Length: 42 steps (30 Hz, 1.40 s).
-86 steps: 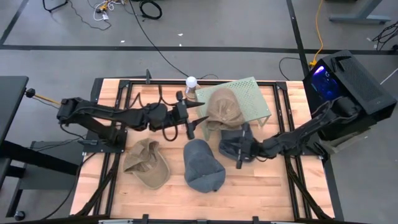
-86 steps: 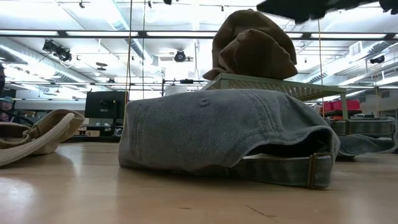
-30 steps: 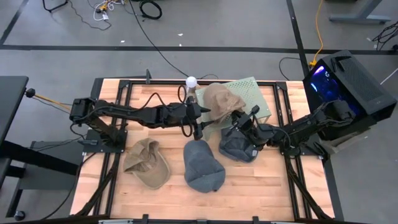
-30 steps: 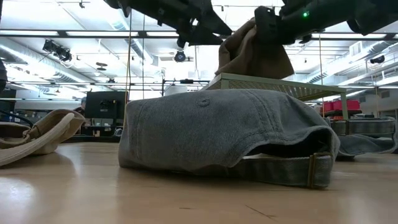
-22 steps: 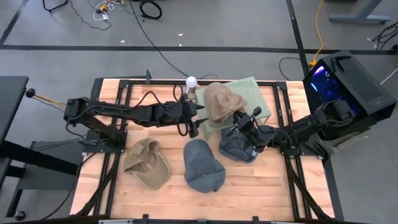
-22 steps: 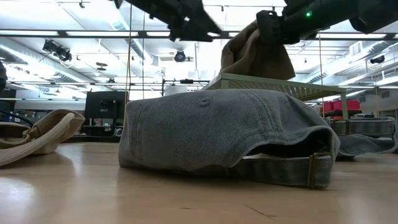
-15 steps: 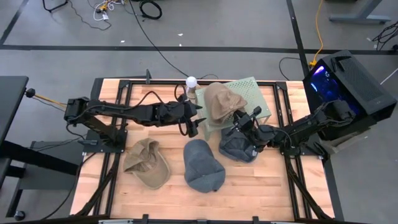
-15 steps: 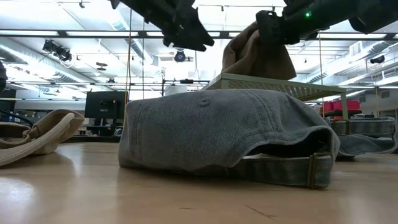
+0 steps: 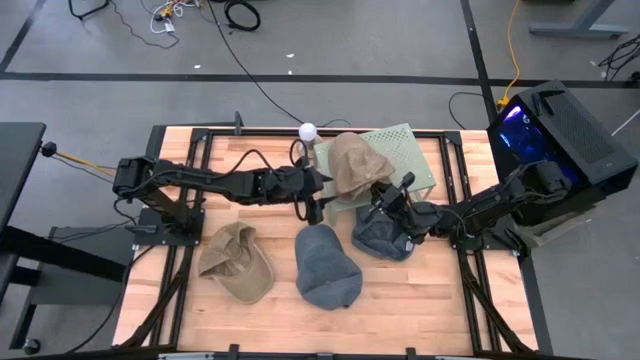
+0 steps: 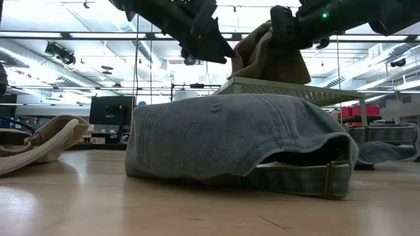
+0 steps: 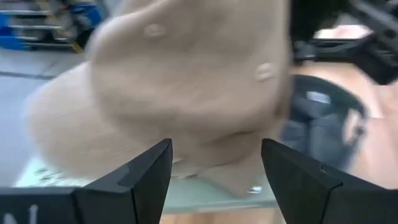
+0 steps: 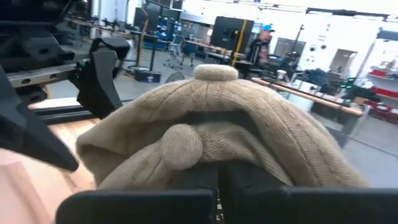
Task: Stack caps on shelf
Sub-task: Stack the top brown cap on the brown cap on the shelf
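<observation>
No readable text – no labels, brands, numbers or signs legible anywhere.

Even overhead light; ceiling strips glare in low view. Tan cap (image 11: 186, 87) ahead of left claw (image 11: 214, 171) blurred. Desk (image 10: 131, 203) shadows soft.

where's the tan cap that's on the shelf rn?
High view: the tan cap sits on the near-left part of the green shelf, between the open left gripper and the right gripper, which is shut on its near edge.

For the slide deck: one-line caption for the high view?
Right gripper pinches tan cap on green shelf; left gripper open beside it.
</observation>
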Each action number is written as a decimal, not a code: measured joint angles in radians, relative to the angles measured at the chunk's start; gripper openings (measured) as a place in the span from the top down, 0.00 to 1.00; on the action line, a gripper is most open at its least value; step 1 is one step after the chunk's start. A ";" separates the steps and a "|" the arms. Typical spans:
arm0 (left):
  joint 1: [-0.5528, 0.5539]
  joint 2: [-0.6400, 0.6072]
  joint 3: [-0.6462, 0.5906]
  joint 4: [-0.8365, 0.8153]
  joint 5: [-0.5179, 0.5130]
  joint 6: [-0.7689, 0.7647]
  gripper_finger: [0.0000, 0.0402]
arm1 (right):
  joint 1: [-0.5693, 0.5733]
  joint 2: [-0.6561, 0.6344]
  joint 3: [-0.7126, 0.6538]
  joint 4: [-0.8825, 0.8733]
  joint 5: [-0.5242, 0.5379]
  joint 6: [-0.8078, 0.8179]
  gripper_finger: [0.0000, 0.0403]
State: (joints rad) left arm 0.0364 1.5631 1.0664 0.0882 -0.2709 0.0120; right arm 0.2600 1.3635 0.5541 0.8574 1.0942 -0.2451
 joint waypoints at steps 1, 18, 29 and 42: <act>0.000 0.000 0.000 0.005 0.016 0.000 0.37 | 0.000 0.000 0.000 0.001 -0.012 0.001 1.00; -0.035 -0.061 0.000 -0.048 0.090 0.000 0.37 | 0.061 -0.069 0.000 -0.097 -0.005 -0.045 0.86; -0.036 -0.113 0.001 -0.118 0.093 -0.001 0.37 | 0.059 -0.241 0.000 -0.548 -0.190 0.276 0.58; -0.036 -0.113 0.001 -0.153 0.093 -0.008 0.37 | 0.059 -0.399 0.000 -0.861 -0.367 0.500 0.56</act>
State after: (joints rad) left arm 0.0002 1.4498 1.0676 -0.0650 -0.1783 0.0042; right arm 0.3187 0.9647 0.5544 -0.0033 0.7274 0.2554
